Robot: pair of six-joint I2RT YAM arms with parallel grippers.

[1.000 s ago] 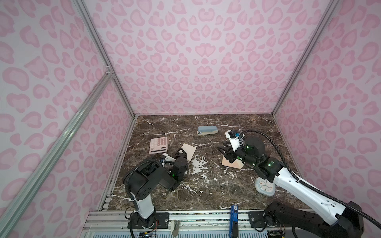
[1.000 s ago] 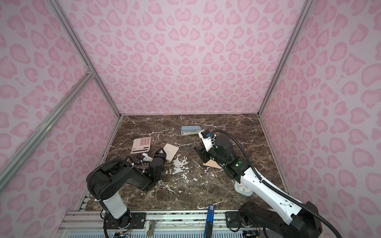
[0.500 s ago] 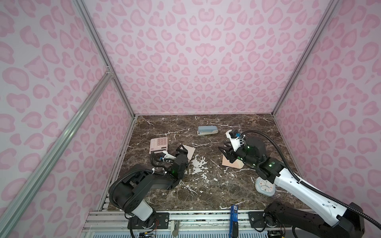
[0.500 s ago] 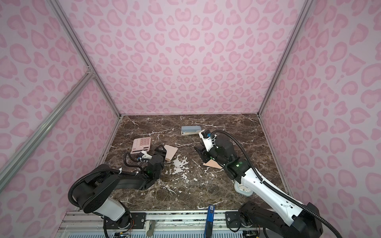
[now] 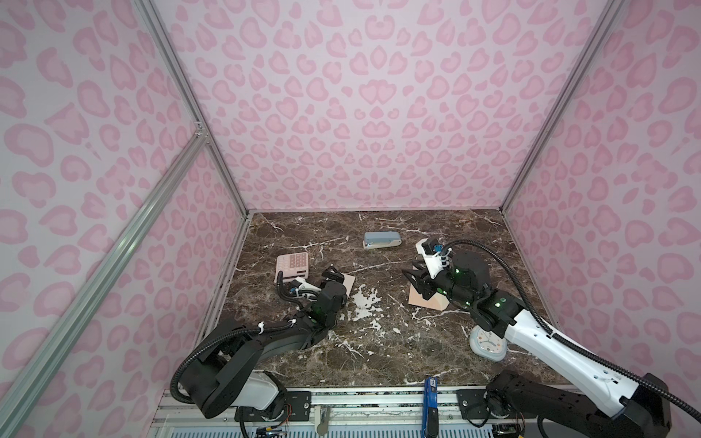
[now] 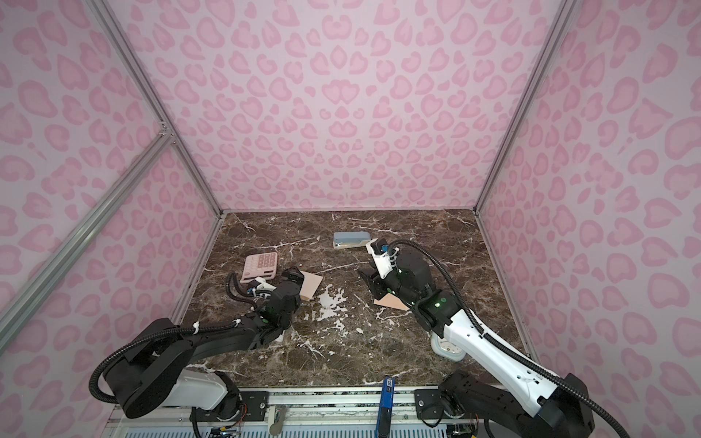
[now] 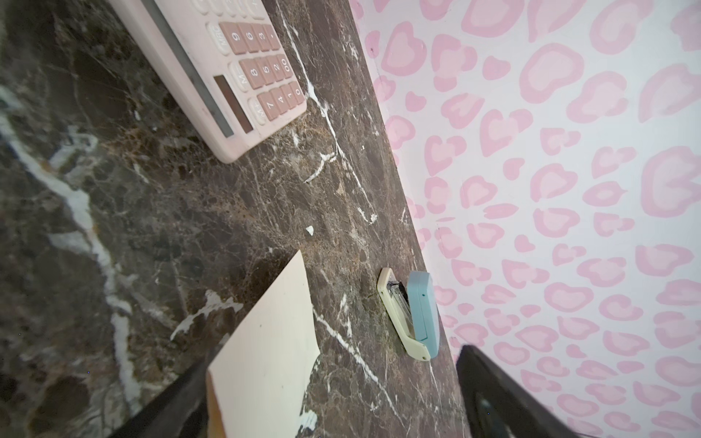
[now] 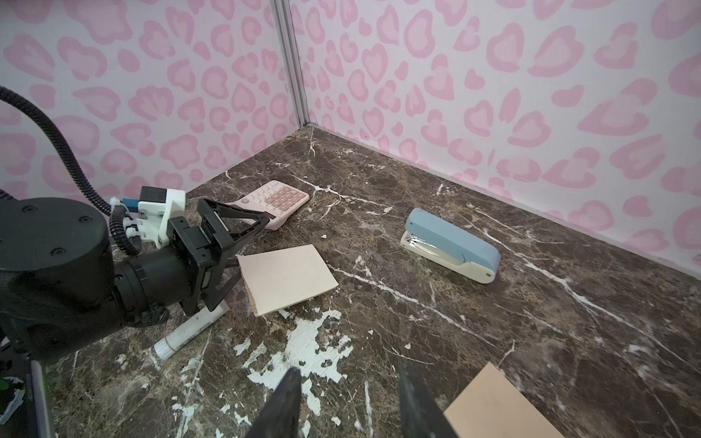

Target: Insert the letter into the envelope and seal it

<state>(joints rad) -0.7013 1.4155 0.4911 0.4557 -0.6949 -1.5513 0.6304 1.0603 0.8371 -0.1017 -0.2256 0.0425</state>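
Brown marble table (image 5: 398, 352), we find the letter (image 8: 288, 278) flat just ahead of our left claw (image 8: 252, 246), calculator (image 8: 278, 201) beyond it, glue stick (image 8: 186, 333) under its wrist, stapler (image 8: 451, 244) well ahead of our right claw (image 8: 347, 379), envelope (image 8: 500, 405) just beside it, clock (image 5: 487, 345) behind it.

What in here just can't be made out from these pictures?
Envelope: cut by the right wrist view's edge; right arm covers part in both top views.
Clock: partly under right arm, both top views; hands too small.
Glue stick: left arm hides one end, right wrist view.
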